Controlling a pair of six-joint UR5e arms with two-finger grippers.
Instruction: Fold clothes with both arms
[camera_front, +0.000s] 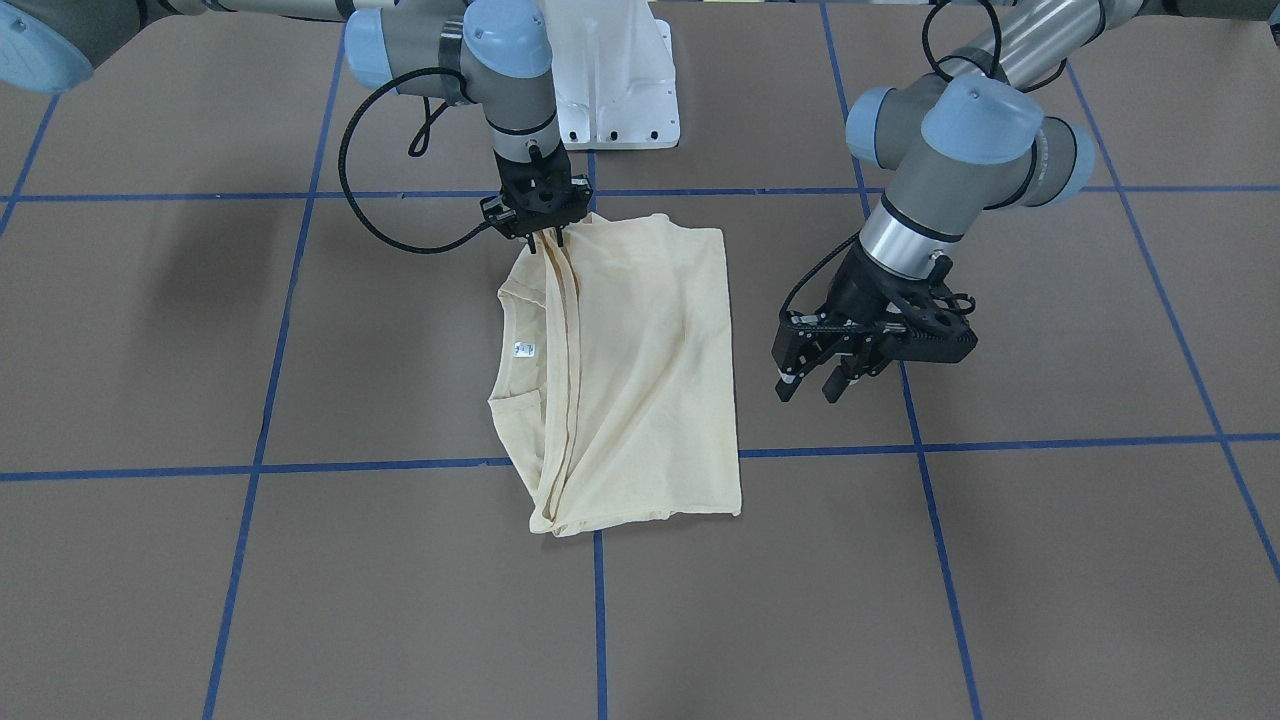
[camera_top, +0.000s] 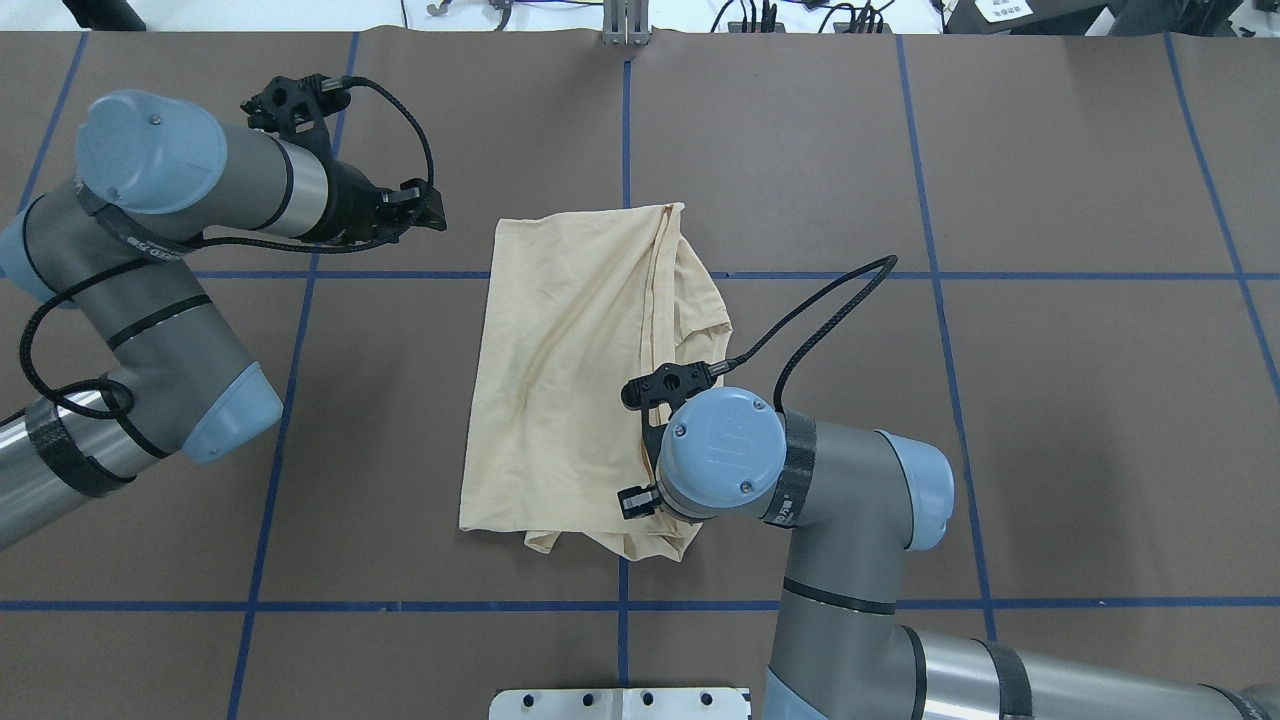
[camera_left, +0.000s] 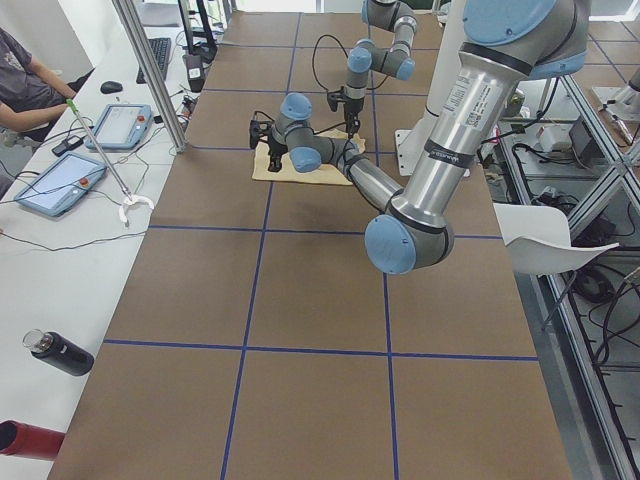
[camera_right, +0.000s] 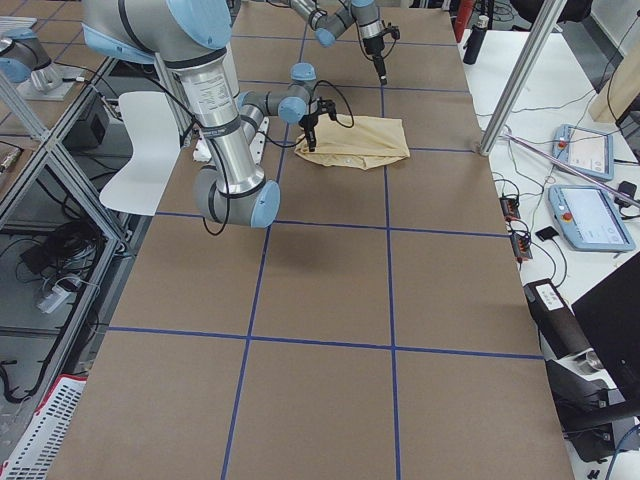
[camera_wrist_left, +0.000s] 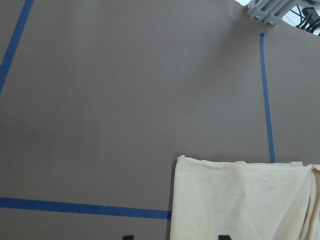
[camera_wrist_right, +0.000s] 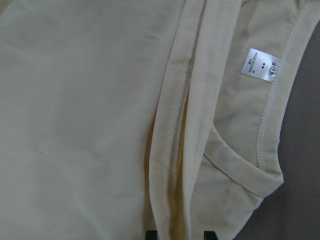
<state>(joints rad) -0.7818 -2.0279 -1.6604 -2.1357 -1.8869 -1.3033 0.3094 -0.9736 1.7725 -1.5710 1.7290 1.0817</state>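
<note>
mid-fold: my right claw (camera_front: 546, 238) is about to pinch the t-shirt (camera_front: 650, 380) at its doubled hem; left claw (camera_front: 808, 393) hangs wide, empty. next, i reckon, it takes the far corner.

Near left arm (camera_left: 455, 120) reaches along the brown counter (camera_left: 310, 330). Left gripper (camera_left: 270, 160) is near the side of the cream shirt (camera_left: 283, 175) away from the robot. Far right arm (camera_left: 372, 62) points down, right gripper (camera_left: 350, 128) at the shirt's robot-side edge. Fingers too small to read. Black bottle (camera_left: 60, 352) and red bottle (camera_left: 25, 440) lie on the white bench (camera_left: 60, 290).
</note>
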